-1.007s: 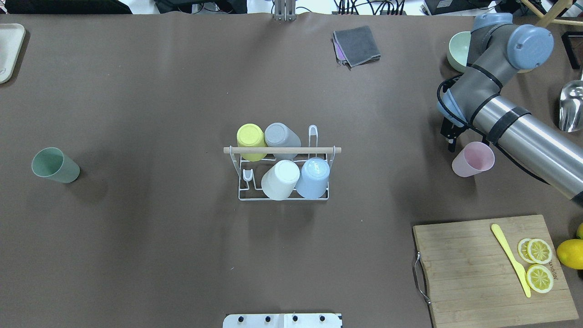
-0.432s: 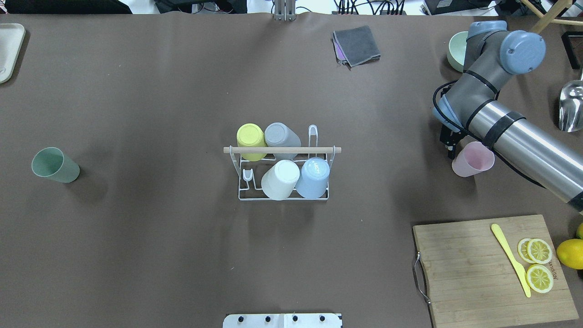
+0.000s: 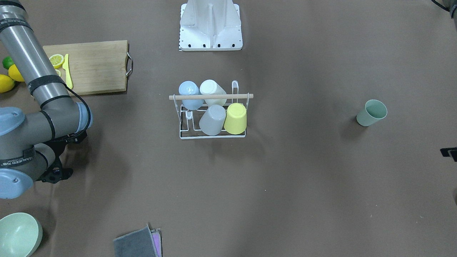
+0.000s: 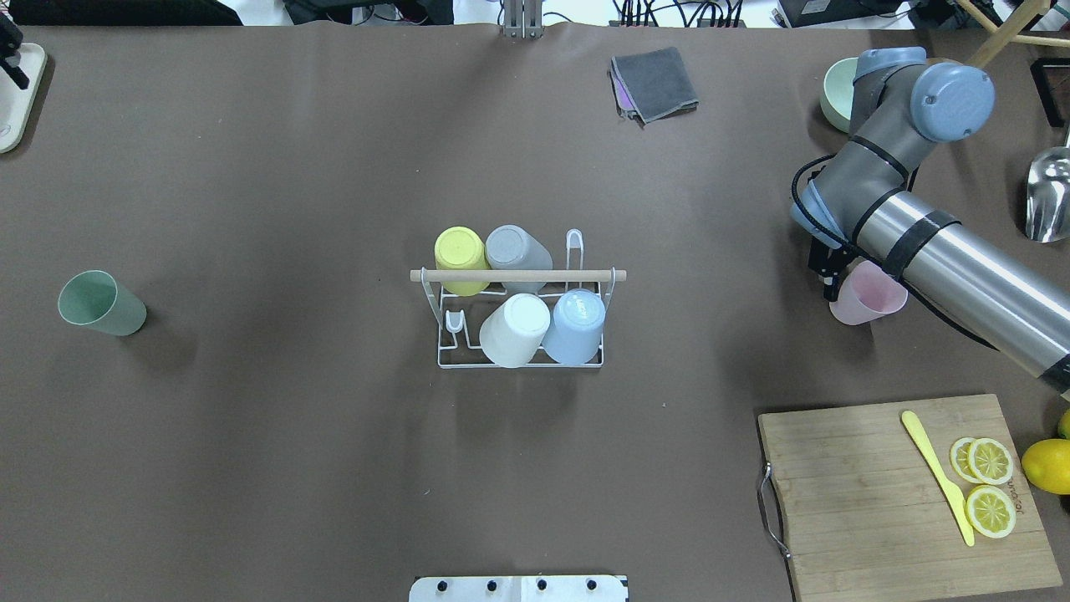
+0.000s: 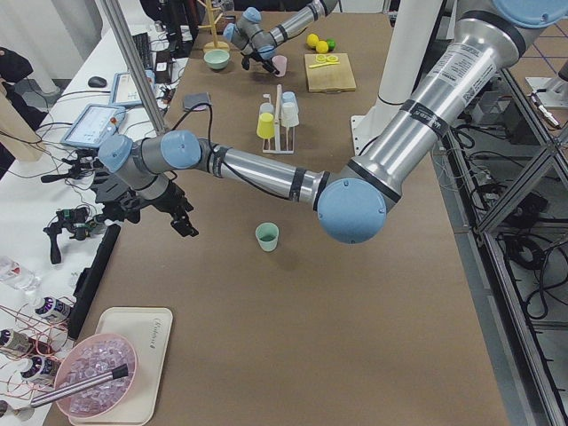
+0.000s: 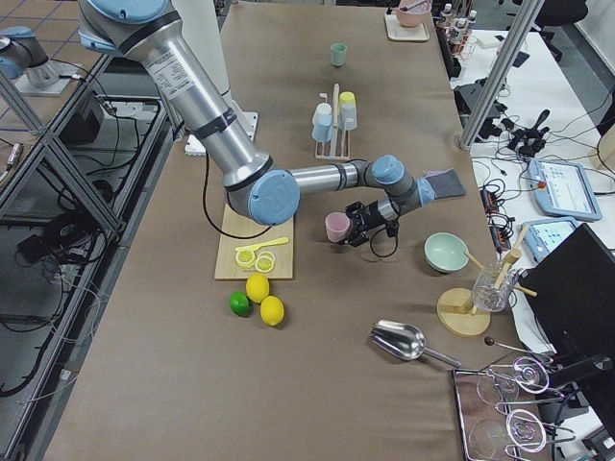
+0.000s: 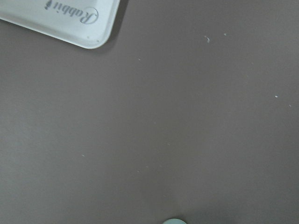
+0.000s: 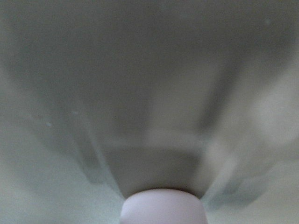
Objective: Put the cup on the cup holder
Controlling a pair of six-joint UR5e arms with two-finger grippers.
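The white wire cup holder with its wooden rod stands mid-table and holds yellow, grey, white and blue cups upside down; it also shows in the front view. A pink cup stands upright at the right. My right gripper is at its rim; one black finger shows outside the cup's left wall and the wrist hides the other. The wrist view shows the pink cup blurred, very close. A green cup stands upright far left. My left gripper is at the far-left edge, away from it.
A wooden cutting board with lemon slices and a yellow knife lies front right, with whole lemons beside it. A grey cloth, a pale green bowl and a metal scoop lie at the back right. A white tray sits back left.
My right wrist has moved a little left and down onto the pink cup's rim. My left gripper's tip has come into the overhead view's top left corner. No cup has moved.
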